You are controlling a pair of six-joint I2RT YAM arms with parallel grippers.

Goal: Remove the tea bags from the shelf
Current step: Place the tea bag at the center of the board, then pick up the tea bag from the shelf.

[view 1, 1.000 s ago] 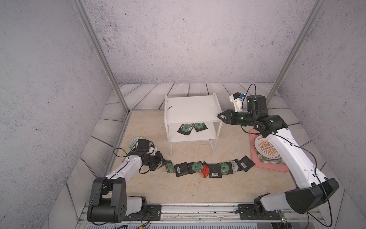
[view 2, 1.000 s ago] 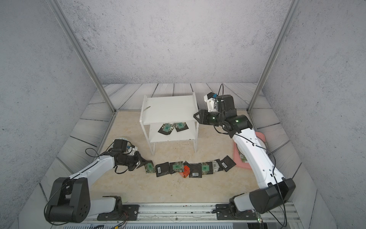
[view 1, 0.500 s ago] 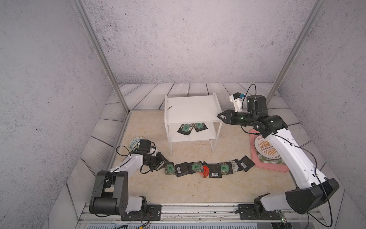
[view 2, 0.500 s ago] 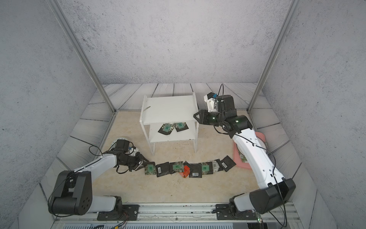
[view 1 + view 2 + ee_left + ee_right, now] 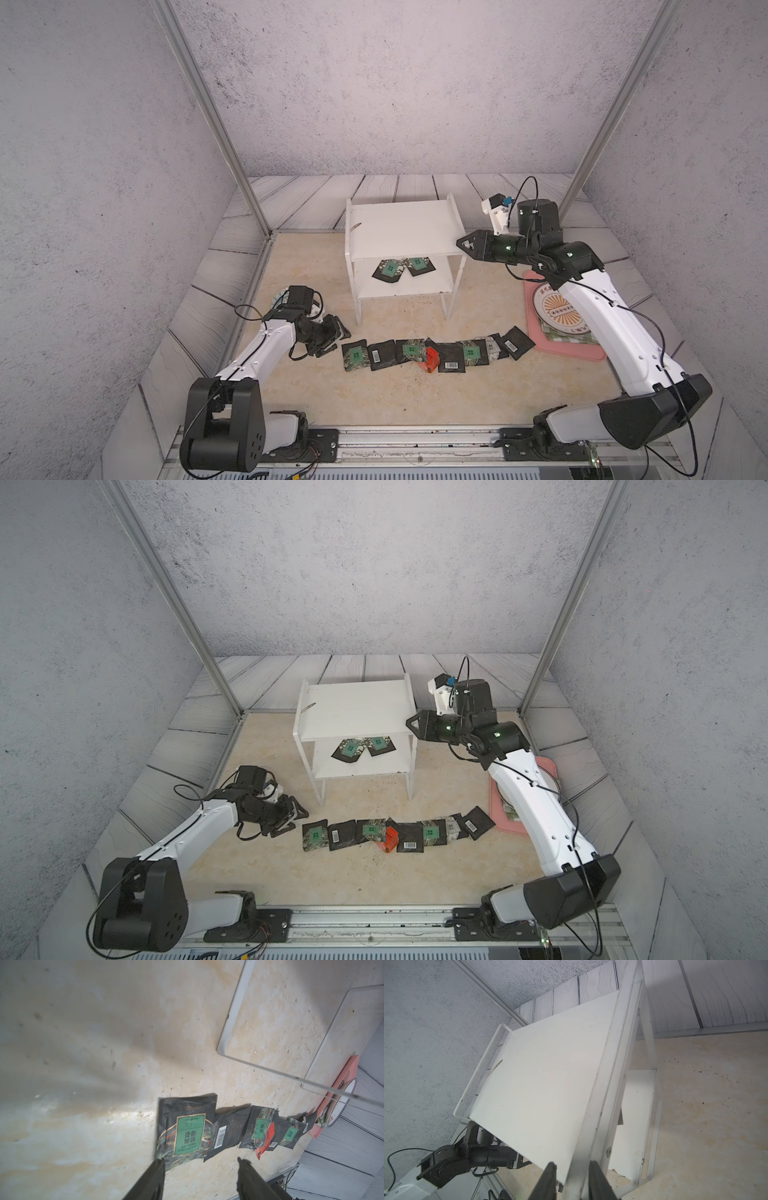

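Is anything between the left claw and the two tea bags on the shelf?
Probably yes. The shelf has its left front leg roughly on the line from the left claw to the two tea bags on its lower board. The shelf's front is open.

1. Shelf, centre of frame: plain white;
2. Tea bags, lower centre: black, green square labels or white barcodes;
3. One sachet: red-orange;
4. Tray, right: pink;
5. Plate: white, orange sunburst pattern;
6. Floor: mottled beige;
7. Walls: speckled grey

Pink tray with patterned plate on green checked cloth
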